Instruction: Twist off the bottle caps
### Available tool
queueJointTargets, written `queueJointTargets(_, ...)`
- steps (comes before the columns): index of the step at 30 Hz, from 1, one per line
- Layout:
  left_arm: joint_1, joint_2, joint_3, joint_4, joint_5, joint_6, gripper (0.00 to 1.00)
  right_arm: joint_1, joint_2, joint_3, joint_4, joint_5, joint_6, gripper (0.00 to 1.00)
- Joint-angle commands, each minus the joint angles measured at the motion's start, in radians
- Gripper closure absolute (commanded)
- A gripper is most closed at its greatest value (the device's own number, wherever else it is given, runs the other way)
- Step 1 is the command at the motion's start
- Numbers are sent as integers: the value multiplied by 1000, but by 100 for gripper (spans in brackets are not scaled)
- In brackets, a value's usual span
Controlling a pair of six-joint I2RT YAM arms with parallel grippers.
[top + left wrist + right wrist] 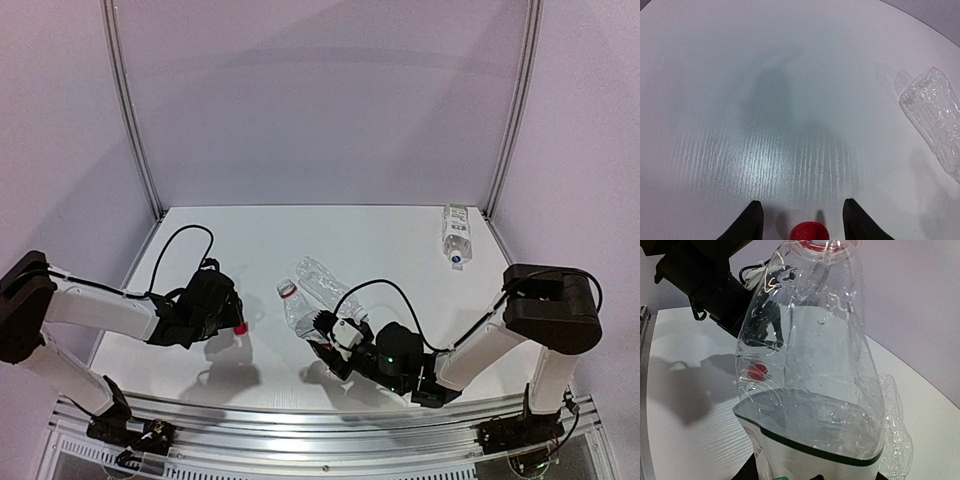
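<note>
- The left arm (95, 310) rises from its base at the table's near left corner, folds at a high elbow by the left edge, and runs its forearm rightward, low over the table.
- The left gripper (802, 202) points down at the table, its two dark fingers (752, 222) standing apart.
- The right arm (480, 350) bends at a raised elbow by the right edge and stretches leftward along the near edge.
- The right gripper (322, 335) is clamped on the lower end of the labelled bottle (810, 365).

A cap (241, 328) lies at nine o'clock of the near bottle (298, 314); second bottle (328, 284) just beside at one, third bottle (456, 235) at two.
</note>
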Motion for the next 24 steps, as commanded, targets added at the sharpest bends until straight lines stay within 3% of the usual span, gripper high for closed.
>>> queueJointTargets(1, 8, -29, -11, -4, -2, 28, 43, -12, -24, -14, 21, -16, 9, 55)
queueJointTargets(7, -7, -168, -21, -57, 24, 104, 24, -35, -54, -52, 47, -82, 54, 55)
queueJointTargets(12, -53, -297, -24, -86, 58, 193, 15, -58, -78, -85, 73, -147, 88, 55)
queueJointTargets(24, -204, -564, -4, -101, 229, 338, 8, -83, -99, -117, 105, -215, 121, 55)
